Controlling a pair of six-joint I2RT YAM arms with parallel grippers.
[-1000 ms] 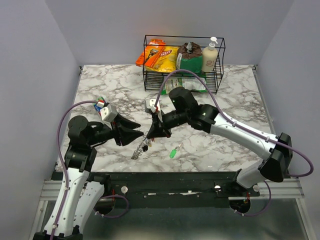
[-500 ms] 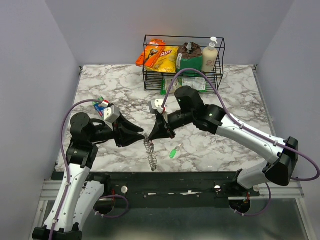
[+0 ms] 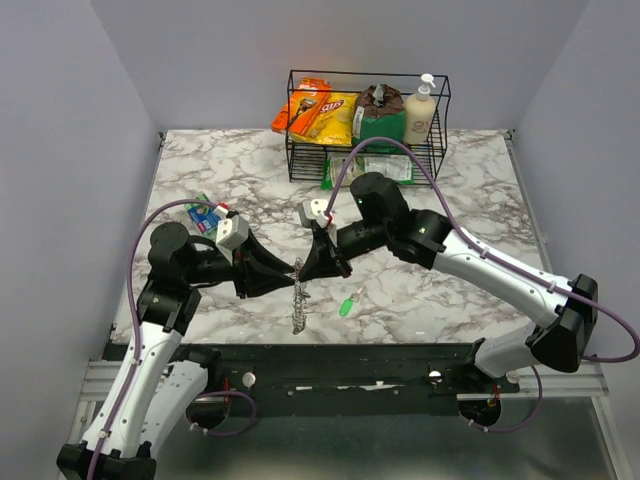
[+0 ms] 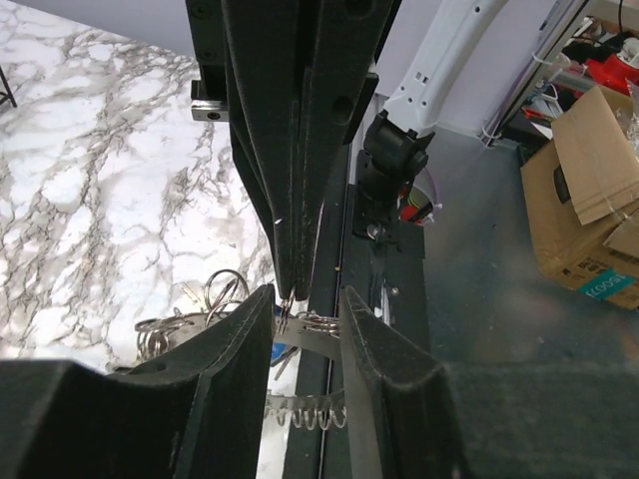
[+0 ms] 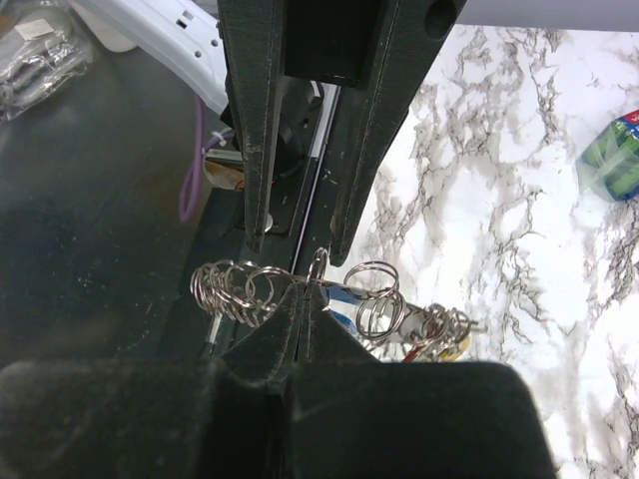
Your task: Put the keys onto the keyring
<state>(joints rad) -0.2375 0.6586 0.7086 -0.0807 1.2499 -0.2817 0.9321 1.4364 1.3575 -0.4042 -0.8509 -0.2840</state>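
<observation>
Fingers: right set (image 5: 300,299) pinching the keyring (image 3: 298,300), left set (image 4: 308,309) spread around it, now drawn closer than a second ago, coil hanging above the tabletop (image 3: 450,200), green key (image 3: 348,302) unthreaded.

The overhead view looked down from above and behind the arm bases, facing the far edge of the counter (image 3: 200,170), and took in the whole marble top from a distance. The left wrist view sat very close behind its own fingers (image 4: 240,349) and faced along the near edge of the counter, with the counter top to its left. The right wrist view was just as close behind its own fingers (image 5: 290,319) and faced the opposite way along that edge. Both wrist views shared the keyring (image 4: 305,324) and each showed the other arm's fingers.
</observation>
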